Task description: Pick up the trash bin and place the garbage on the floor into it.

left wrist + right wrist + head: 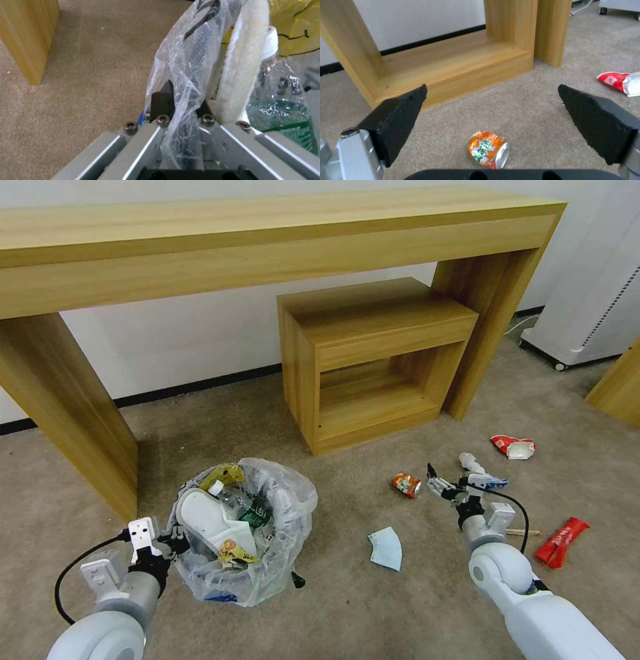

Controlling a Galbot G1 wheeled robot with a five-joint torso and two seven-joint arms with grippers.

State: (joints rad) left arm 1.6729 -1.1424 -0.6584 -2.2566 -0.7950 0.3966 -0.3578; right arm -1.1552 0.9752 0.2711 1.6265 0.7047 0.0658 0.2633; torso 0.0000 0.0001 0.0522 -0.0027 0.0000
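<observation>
Our left hand [181, 107] pinches the bin [243, 533] rim on the floor. Our right hand [460, 477] gapes wide above the can [489, 149]; its crushed, rounded shape might squirt free if the grip lands off-centre.

Crinkly clear plastic bag [287, 513]; matt carpet [373, 607]; wood table [267, 240].

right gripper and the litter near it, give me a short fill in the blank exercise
1. The right gripper hangs over the crushed ____ with its fingers open.
2. The left gripper is shut on the rim of the ____.
3. The blue mask lies on the carpet between the bin and the ____ arm.

Missing words: can; bin; right
</observation>
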